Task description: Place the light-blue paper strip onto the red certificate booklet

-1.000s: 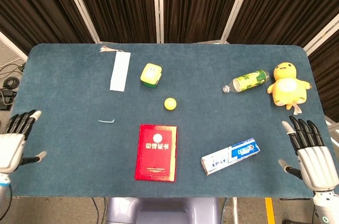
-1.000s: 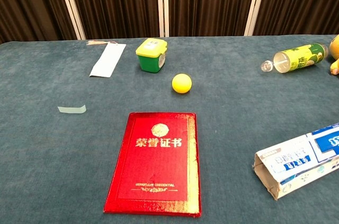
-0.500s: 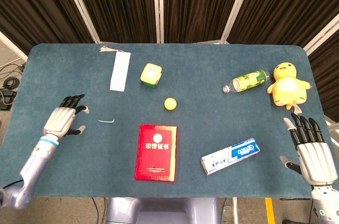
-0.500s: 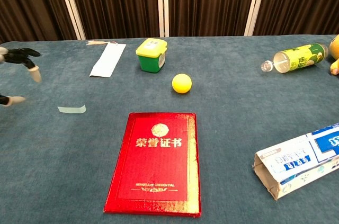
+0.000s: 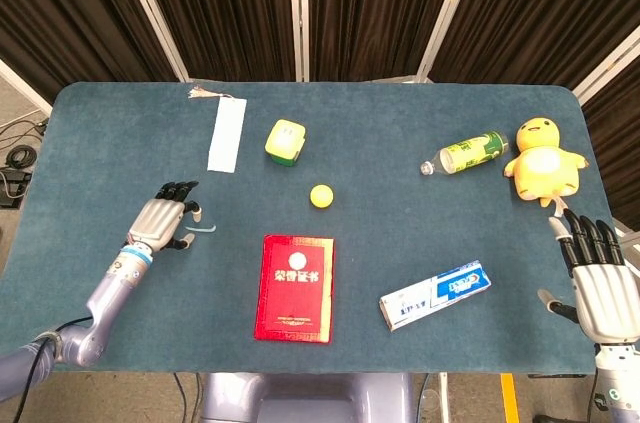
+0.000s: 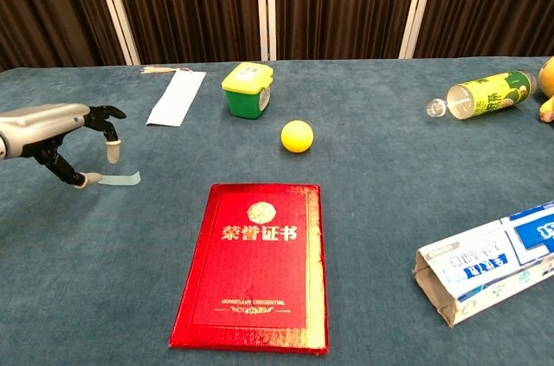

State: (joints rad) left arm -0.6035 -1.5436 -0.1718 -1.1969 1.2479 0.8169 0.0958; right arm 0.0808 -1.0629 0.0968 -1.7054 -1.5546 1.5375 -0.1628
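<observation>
- The left hand (image 5: 163,221) is being brought inward across the table: a second ago it was hanging at the near left edge, and now it is being held just beside the strip (image 5: 203,229).
- Its fingers (image 6: 111,148) are being kept spread and curved downward, with nothing held between them.
- In the chest view a lower fingertip is being lowered to the strip's near end; whether it is actually touching cannot be told from either view.
- The strip is standing on its long edge on the cloth, just ahead of the left hand's fingertips and unmoved since earlier; the booklet (image 5: 295,287) is lying further to the hand's right and nearer the robot.
- The right hand (image 5: 603,286) is being held open, fingers apart, well away at the table's right edge.
- The reach is judged nearly done; a pinch on the strip is not yet being made.
</observation>
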